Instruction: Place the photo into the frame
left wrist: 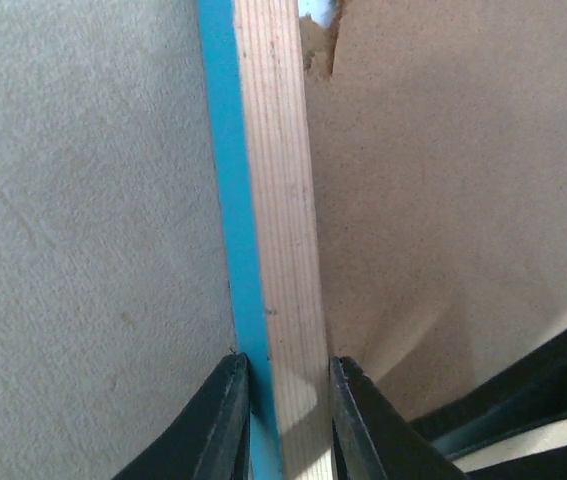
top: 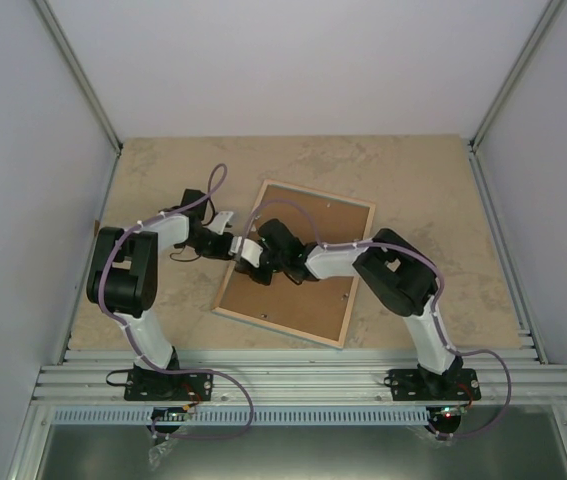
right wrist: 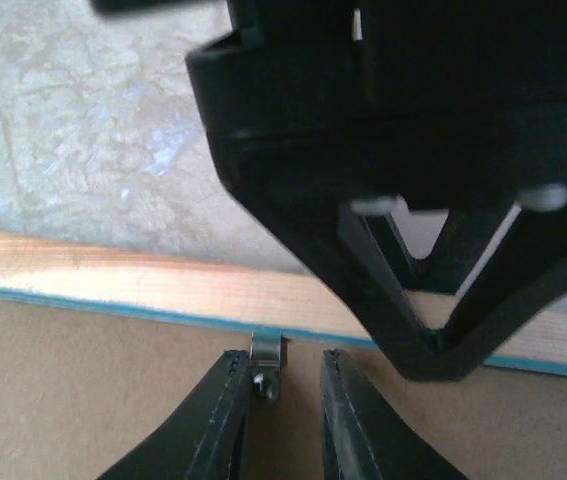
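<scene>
Nearest, the two arm bases sit bolted at the near edge of the counter [top: 163,170], and both arms stretch forward and inward to meet over one spot. Just past the bases, the frame [top: 278,327] lies flat and face down on the counter. It is turned a little, so one corner points back toward the bases. Its light wood rim surrounds the brown backing board [top: 303,300] seated inside it. At the frame's left long side, the left gripper [left wrist: 288,420] comes in from outside with its jaws clamped across the wooden rim. One finger is against the blue front edge next to the counter, the other against the inner wood face beside the board. The right gripper [right wrist: 283,375] stretches across the board to that same side, with its tips over the board just inside the rim. Its jaws stand a little apart around a small metal tab [right wrist: 266,362] that juts from the rim over the board. The tab looks closer to the left-hand finger, though whether they touch is hard to tell. The two grippers sit very near each other. Beyond them, the frame's far corner points toward the back wall.
</scene>
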You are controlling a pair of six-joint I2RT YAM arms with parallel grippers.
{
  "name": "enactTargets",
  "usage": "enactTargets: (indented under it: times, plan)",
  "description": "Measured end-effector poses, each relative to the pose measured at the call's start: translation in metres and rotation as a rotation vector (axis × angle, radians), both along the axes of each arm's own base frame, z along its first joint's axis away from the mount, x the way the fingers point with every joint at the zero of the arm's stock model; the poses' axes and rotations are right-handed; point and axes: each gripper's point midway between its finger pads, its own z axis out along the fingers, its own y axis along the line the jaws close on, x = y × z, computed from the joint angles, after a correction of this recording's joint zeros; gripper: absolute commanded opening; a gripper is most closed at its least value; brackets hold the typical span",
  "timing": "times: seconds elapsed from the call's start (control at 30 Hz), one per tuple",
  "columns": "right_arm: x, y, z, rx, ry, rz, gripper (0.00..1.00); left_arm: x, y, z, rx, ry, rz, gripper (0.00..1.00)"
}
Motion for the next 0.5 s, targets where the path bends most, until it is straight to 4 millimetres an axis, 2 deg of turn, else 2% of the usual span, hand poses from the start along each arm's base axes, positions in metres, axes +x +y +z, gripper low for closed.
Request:
enactTargets:
  times: [0.1, 0.23, 0.27, 0.37, 0.5]
  plan:
    - [0.000, -0.011, 0.002, -0.009, 0.023, 0.009, 0.32, -0.001, 0.000, 0.000, -0.002, -0.001, -0.005, 0.02]
    - [-0.003, -0.040, 0.008, -0.047, 0.074, 0.018, 0.37, -0.004, -0.001, 0.001, 0.006, -0.002, -0.028, 0.05]
    - [-0.002, -0.046, 0.012, -0.049, 0.080, 0.018, 0.38, -0.006, -0.001, 0.001, 0.010, -0.001, -0.035, 0.08]
    - [0.009, -0.066, 0.034, -0.037, 0.081, 0.019, 0.40, -0.013, -0.004, 0.001, 0.020, 0.006, -0.069, 0.34]
    - [0.037, -0.094, 0.054, -0.022, 0.057, -0.026, 0.40, -0.026, -0.012, 0.003, 0.007, 0.031, -0.119, 0.40]
